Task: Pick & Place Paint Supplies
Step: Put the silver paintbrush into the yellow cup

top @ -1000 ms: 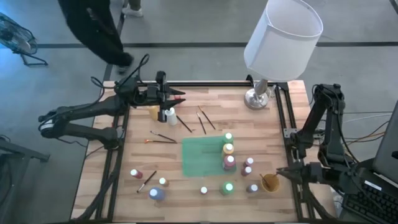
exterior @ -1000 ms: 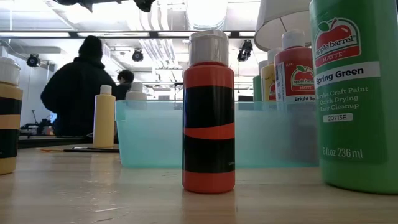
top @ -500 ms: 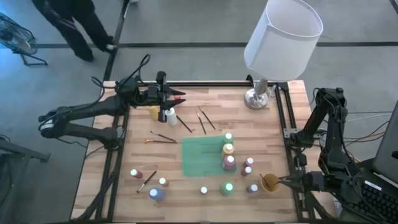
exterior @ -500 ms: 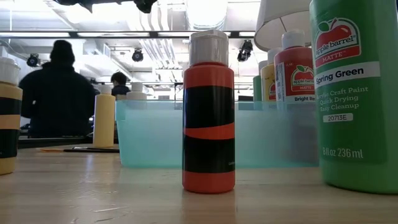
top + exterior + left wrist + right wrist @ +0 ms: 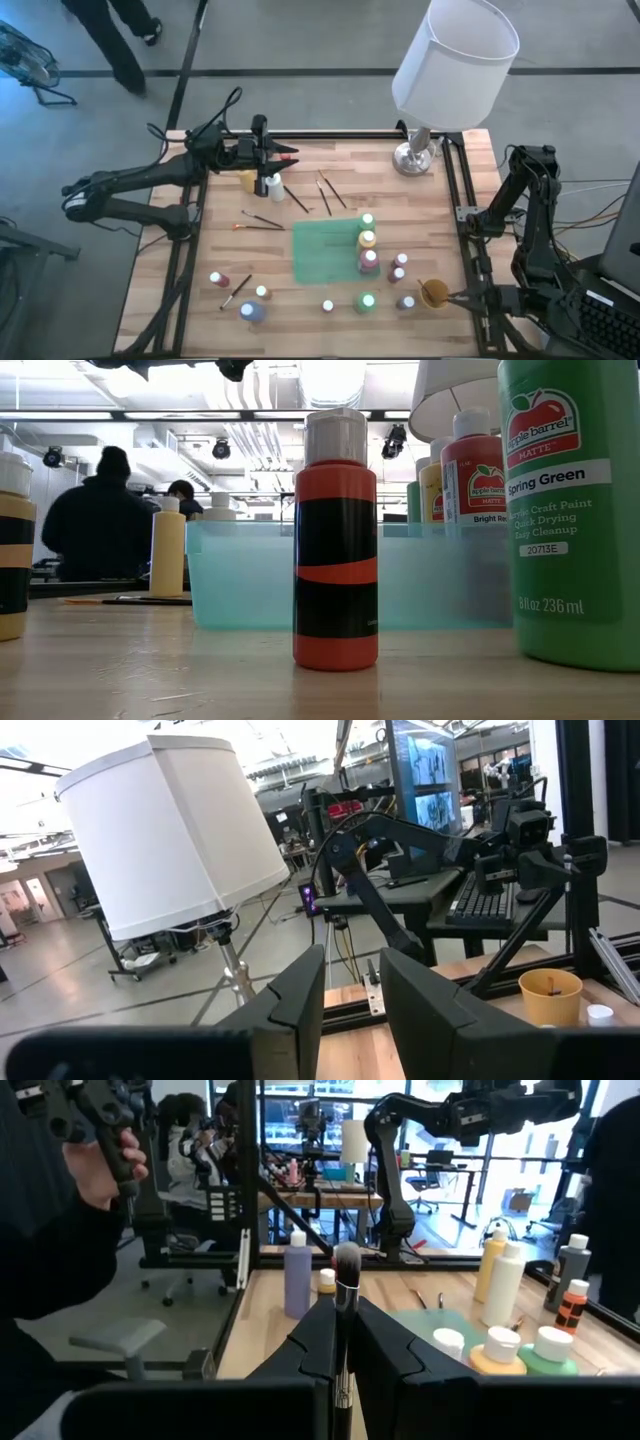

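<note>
Wood table (image 5: 330,170) amid open workshop

Wooden table (image 5: 200,270) — on it a green bin (image 5: 322,252), paint bottles (image 5: 368,262), brushes (image 5: 262,220), lamp (image 5: 413,157).

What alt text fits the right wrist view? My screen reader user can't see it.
The right gripper, jaws shut, holds a dark-handled brush upright over the wooden table. Beyond stand paint bottles, including a purple one, and the green bin.
</note>
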Controlling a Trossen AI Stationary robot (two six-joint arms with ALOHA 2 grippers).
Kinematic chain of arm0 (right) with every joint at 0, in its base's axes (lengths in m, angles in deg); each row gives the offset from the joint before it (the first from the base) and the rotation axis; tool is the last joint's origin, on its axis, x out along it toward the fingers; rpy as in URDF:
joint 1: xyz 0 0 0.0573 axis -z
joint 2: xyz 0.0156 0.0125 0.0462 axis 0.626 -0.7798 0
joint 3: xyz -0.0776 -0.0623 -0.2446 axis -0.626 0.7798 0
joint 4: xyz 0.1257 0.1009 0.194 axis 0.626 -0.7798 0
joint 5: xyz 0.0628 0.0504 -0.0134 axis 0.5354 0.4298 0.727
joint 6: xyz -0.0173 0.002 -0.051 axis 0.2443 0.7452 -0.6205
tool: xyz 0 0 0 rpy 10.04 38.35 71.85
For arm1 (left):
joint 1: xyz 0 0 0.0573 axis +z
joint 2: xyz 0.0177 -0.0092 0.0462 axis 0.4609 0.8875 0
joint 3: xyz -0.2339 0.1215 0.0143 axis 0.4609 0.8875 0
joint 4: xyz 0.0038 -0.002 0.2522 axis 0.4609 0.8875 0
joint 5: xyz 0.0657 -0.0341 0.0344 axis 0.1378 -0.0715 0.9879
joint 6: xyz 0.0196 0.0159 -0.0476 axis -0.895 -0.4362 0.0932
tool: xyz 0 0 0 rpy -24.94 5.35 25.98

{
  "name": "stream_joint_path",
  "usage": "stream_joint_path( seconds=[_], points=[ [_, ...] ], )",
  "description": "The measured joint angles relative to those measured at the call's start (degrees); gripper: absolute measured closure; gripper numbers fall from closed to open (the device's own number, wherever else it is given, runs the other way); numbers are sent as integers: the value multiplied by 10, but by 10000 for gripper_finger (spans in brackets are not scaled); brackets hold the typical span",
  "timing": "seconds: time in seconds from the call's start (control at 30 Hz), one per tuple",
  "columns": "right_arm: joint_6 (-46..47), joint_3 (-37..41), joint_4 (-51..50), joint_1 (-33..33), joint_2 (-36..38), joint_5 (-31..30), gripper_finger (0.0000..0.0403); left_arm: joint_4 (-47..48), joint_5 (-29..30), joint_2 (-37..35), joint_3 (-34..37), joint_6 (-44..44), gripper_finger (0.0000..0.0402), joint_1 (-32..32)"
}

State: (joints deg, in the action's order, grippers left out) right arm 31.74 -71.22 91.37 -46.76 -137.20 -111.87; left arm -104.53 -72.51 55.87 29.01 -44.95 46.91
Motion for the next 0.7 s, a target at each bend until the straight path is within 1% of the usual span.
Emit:
stream_joint_path(
  seconds=[0.13,0.3,0.43,0.7],
  points=[
    [25,0,-4,-4,-6,2,390,0,0,0,0,0,296,0],
    [25,1,-15,-4,-13,0,390,0,0,0,0,0,296,0],
    [31,22,-23,-4,-12,-16,390,0,0,0,0,0,296,0],
    [133,88,-23,-3,-5,-22,390,0,0,0,0,0,296,0]
  ],
)
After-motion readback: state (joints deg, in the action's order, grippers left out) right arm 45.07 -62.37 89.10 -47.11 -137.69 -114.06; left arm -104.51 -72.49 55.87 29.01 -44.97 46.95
